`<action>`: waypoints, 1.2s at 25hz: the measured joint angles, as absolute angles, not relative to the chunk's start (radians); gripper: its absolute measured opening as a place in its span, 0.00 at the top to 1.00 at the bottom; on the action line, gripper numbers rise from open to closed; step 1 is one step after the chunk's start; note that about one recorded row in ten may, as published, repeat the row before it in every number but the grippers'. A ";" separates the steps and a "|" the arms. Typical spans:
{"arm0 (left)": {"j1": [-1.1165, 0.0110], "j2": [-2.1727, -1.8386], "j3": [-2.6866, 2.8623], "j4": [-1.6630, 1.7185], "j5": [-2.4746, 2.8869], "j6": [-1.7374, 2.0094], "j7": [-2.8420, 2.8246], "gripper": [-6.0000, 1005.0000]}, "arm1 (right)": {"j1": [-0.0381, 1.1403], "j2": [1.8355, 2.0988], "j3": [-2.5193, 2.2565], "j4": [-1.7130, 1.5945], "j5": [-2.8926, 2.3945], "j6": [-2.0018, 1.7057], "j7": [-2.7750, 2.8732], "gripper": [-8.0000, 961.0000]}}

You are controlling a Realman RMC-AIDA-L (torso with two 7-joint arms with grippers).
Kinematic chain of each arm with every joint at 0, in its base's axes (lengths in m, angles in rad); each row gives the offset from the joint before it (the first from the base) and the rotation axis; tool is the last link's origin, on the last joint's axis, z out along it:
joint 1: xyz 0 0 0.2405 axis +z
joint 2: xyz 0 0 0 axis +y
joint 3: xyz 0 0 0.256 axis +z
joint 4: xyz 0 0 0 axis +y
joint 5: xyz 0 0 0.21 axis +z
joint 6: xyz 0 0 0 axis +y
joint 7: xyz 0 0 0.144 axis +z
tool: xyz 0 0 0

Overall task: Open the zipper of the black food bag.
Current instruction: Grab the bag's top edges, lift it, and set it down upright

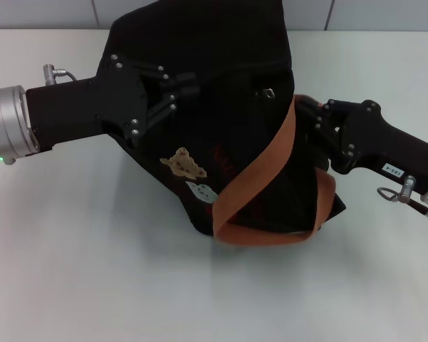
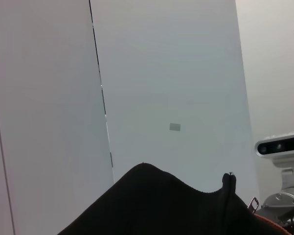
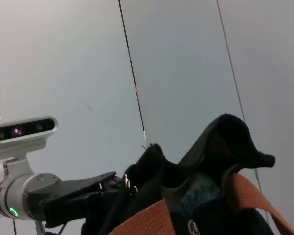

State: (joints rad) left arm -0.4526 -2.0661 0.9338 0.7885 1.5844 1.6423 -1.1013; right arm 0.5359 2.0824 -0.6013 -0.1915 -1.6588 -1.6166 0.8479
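Observation:
The black food bag is lifted and tilted over the white table, its bear patch facing me. One orange handle loops down its front. The zipper's silvery pull tab lies near the top right, and it also shows as the pull tab in the left wrist view. My left gripper is shut on the bag's upper left fabric. In the right wrist view the left gripper pinches the bag's edge, and the bag mouth gapes a little. My right gripper sits against the bag's right side, behind the strap.
The white table stretches around the bag. A tiled wall runs along its far edge.

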 joint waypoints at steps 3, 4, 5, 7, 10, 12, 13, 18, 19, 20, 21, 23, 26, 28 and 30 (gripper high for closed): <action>-0.452 -2.066 0.934 0.788 1.584 1.643 -1.101 0.90 | 0.536 2.083 -0.605 -0.192 -1.659 -1.613 0.844 0.91; -0.452 -2.066 0.934 0.789 1.584 1.644 -1.102 0.90 | 0.538 2.084 -0.607 -0.192 -1.659 -1.612 0.843 0.90; -0.452 -2.066 0.934 0.788 1.584 1.644 -1.102 0.90 | 0.539 2.084 -0.609 -0.192 -1.660 -1.612 0.843 0.89; -0.452 -2.066 0.934 0.787 1.584 1.644 -1.101 0.90 | 0.546 2.084 -0.611 -0.191 -1.663 -1.611 0.841 0.83; -0.455 -2.066 0.934 0.781 1.585 1.644 -1.101 0.90 | 0.557 2.086 -0.612 -0.187 -1.665 -1.606 0.840 0.74; -0.457 -2.066 0.936 0.780 1.585 1.644 -1.101 0.90 | 0.568 2.087 -0.612 -0.183 -1.666 -1.602 0.840 0.68; -0.457 -2.066 0.936 0.780 1.585 1.645 -1.100 0.90 | 0.574 2.088 -0.614 -0.178 -1.666 -1.600 0.841 0.65; -0.459 -2.066 0.936 0.779 1.585 1.647 -1.101 0.90 | 0.605 2.088 -0.638 -0.158 -1.667 -1.578 0.842 0.56; -0.459 -2.066 0.936 0.779 1.585 1.647 -1.101 0.90 | 0.611 2.088 -0.640 -0.154 -1.667 -1.570 0.842 0.56; -0.459 -2.066 0.936 0.779 1.585 1.648 -1.101 0.90 | 0.617 2.088 -0.641 -0.149 -1.667 -1.563 0.842 0.56; -0.458 -2.066 0.937 0.779 1.585 1.648 -1.101 0.90 | 0.622 2.088 -0.641 -0.145 -1.667 -1.558 0.842 0.56; -0.458 -2.066 0.937 0.779 1.585 1.648 -1.100 0.90 | 0.630 2.089 -0.641 -0.138 -1.668 -1.550 0.842 0.56; -0.458 -2.066 0.939 0.779 1.585 1.650 -1.100 0.90 | 0.635 2.089 -0.641 -0.137 -1.668 -1.546 0.842 0.57; -0.458 -2.066 0.940 0.779 1.584 1.652 -1.100 0.90 | 0.639 2.089 -0.641 -0.137 -1.668 -1.544 0.842 0.59; -0.457 -2.066 0.939 0.779 1.584 1.653 -1.100 0.90 | 0.643 2.089 -0.641 -0.137 -1.669 -1.537 0.842 0.60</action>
State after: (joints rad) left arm -0.4571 -2.0662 0.9394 0.7792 1.5845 1.6528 -1.0999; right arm 0.6426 2.0894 -0.6412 -0.1366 -1.6686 -1.5375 0.8419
